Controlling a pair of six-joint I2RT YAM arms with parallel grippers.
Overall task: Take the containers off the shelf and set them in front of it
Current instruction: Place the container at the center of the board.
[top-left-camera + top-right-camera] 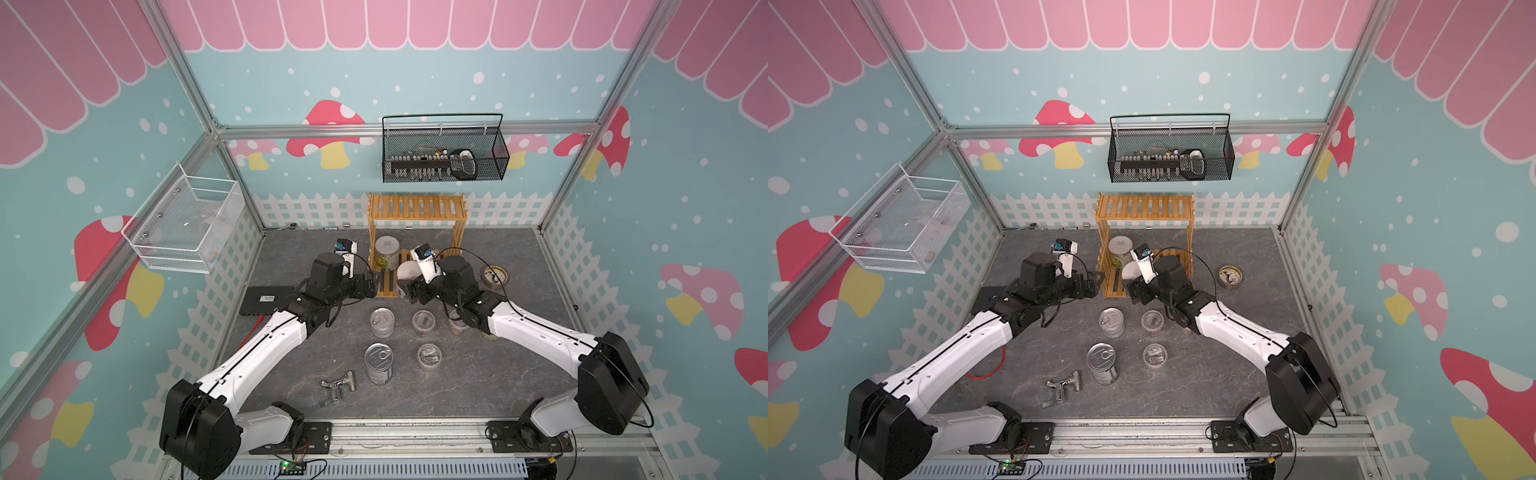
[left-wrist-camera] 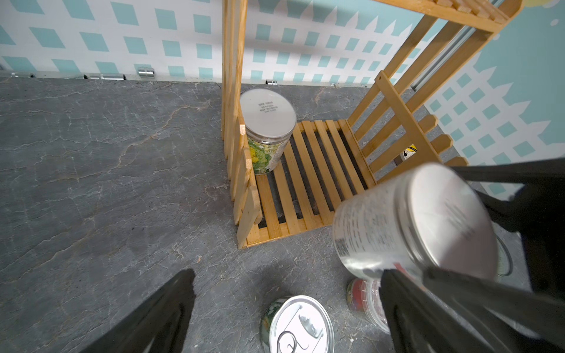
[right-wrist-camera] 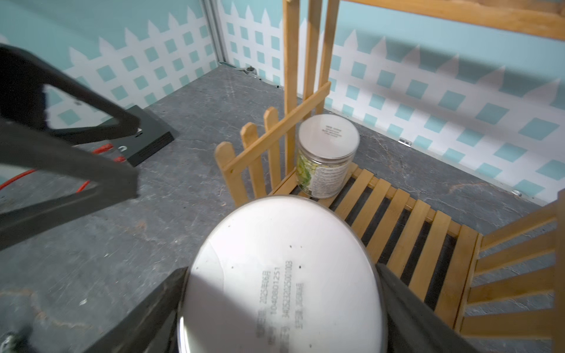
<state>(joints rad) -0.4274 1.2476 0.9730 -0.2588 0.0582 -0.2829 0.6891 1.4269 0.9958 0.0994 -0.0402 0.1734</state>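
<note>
The bamboo shelf (image 1: 417, 208) (image 2: 308, 171) stands at the back of the table. One of the containers, a white-lidded jar (image 1: 386, 249) (image 2: 269, 122) (image 3: 327, 137), stands on its lower tier at the left. My right gripper (image 1: 405, 286) (image 3: 281, 270) is shut on another white-lidded jar (image 1: 409, 270) (image 2: 412, 220) (image 3: 275, 238), held tilted at the tier's front edge. My left gripper (image 1: 372, 286) (image 2: 289, 275) is open and holds nothing, just left of the shelf front. In front of the shelf stand two tin cans (image 1: 382, 322) (image 1: 378, 361) and clear jars (image 1: 424, 322) (image 1: 429, 356); another jar (image 1: 457, 326) is half hidden under my right arm.
A tape roll (image 1: 495, 275) lies right of the shelf. A metal faucet piece (image 1: 338, 384) lies near the front. A black box (image 1: 266, 299) sits at the left wall. On the walls hang a black wire basket (image 1: 444, 153) and a white mesh basket (image 1: 187, 224).
</note>
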